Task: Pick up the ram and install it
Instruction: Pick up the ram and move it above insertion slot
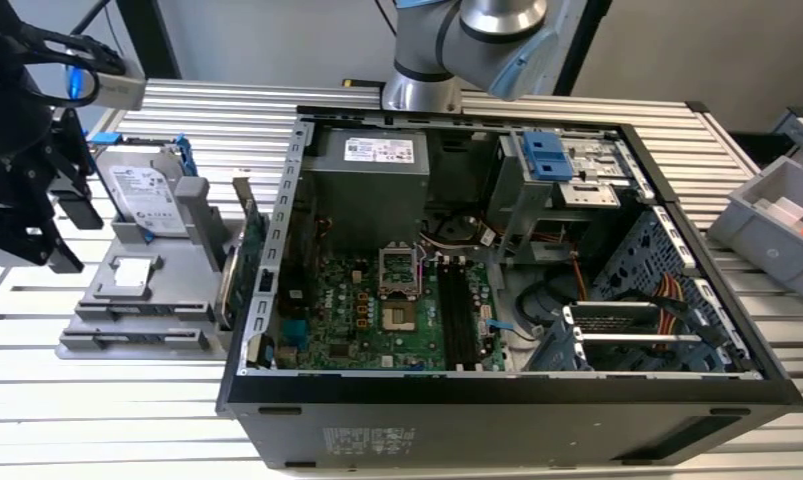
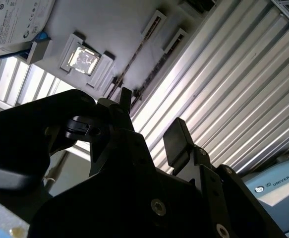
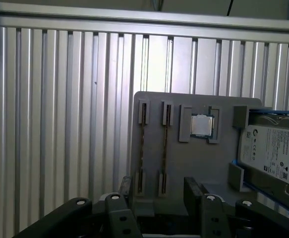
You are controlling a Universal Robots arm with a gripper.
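Black jaws are hanging spread over a slotted grey tray (image 3: 199, 163) on the ribbed metal desk (image 3: 60, 124). Whether its thin slots are holding the ram, I cannot tell.

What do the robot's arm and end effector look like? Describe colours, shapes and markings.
The arm has silver-grey tube sections and a pale blue joint cap. The end effector is matt black: two blocky fingers on hinged links fastened with silver screws.
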